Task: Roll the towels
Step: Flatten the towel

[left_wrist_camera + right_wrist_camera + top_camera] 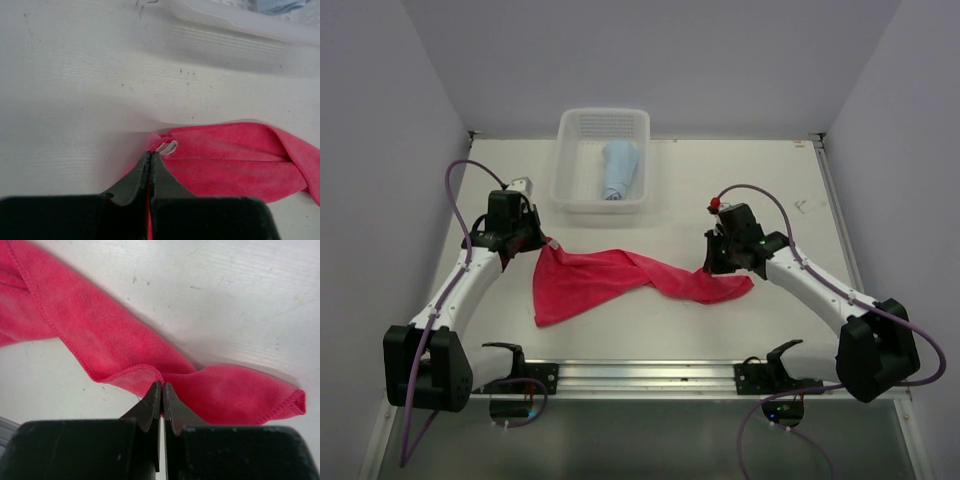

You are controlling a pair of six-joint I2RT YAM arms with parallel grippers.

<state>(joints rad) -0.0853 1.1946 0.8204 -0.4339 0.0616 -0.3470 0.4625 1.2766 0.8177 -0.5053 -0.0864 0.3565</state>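
Left claw point(150, 155) is closed tight, with a sliver of red showing between its jaws. It grips the pink towel point(235, 155) at a corner, just beside a small white loop tag point(169, 147). Right claw point(161, 386) is closed as well, its tips nipping the hemmed edge near the towel's other end, where the cloth folds over on itself.

Between the two claws the pink towel lies on the table point(720, 190), in front of the arms. It is broad and fairly flat toward the left arm, twisted around its middle, and narrow and bunched toward the right arm. No part of it is rolled.

Farther back, at the far edge of the table, stands the white mesh basket point(560, 190). The blue towel point(619, 170) lies inside it as a compact bundle and looks rolled already.

By that reading, about half the task is done. The pink towel would need its twist taken out and the cloth spread flat before it can be rolled. It would probably then join the blue one in the basket.
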